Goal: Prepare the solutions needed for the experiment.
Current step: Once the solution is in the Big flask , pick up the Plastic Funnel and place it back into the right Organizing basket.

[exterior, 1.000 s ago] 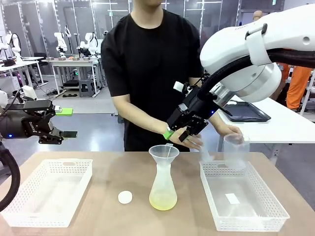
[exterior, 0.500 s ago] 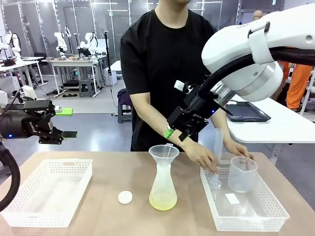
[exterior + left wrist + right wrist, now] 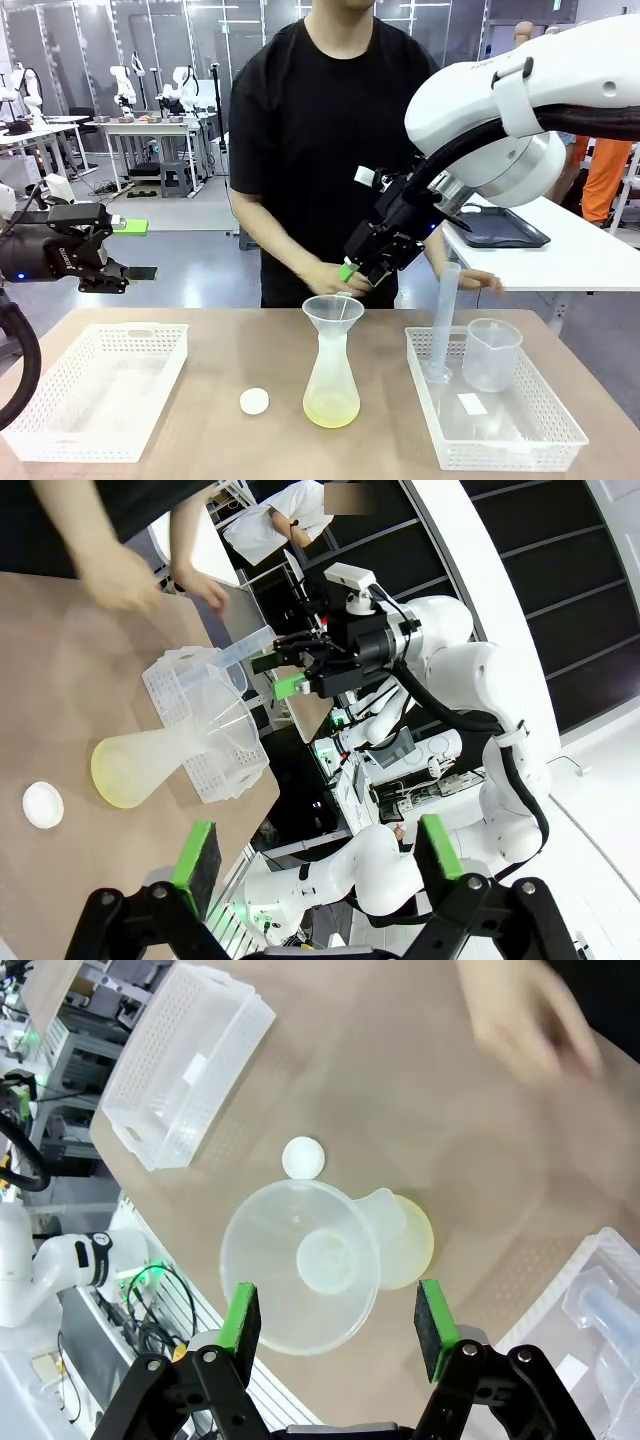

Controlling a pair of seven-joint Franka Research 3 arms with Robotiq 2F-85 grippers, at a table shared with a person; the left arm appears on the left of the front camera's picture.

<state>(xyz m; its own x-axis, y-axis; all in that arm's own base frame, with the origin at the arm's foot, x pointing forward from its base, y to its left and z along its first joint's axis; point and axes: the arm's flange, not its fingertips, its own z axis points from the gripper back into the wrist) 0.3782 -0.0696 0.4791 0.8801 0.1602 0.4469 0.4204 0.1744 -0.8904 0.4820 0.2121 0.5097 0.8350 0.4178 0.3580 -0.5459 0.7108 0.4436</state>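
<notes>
Mid-table in the front view, a frosted conical flask, upright, with the solutions as a shallow pale yellow-green layer at its bottom and a clear funnel seated in its neck. At 9 o'clock of the flask, close by, a small white disc; farther along the same bearing, a white mesh tray. At 3 o'clock, a second mesh tray holding an upright measuring cylinder and, just beside it, a clear beaker. At 1 o'clock above the funnel, the right gripper, jaws parted, gripping nothing, clear of the rim. Far out at 9 o'clock, above the table edge, the left gripper, jaws spread wide, empty. Behind the funnel, a person's blurred hand; another hand at 12 o'clock of the beaker.
</notes>
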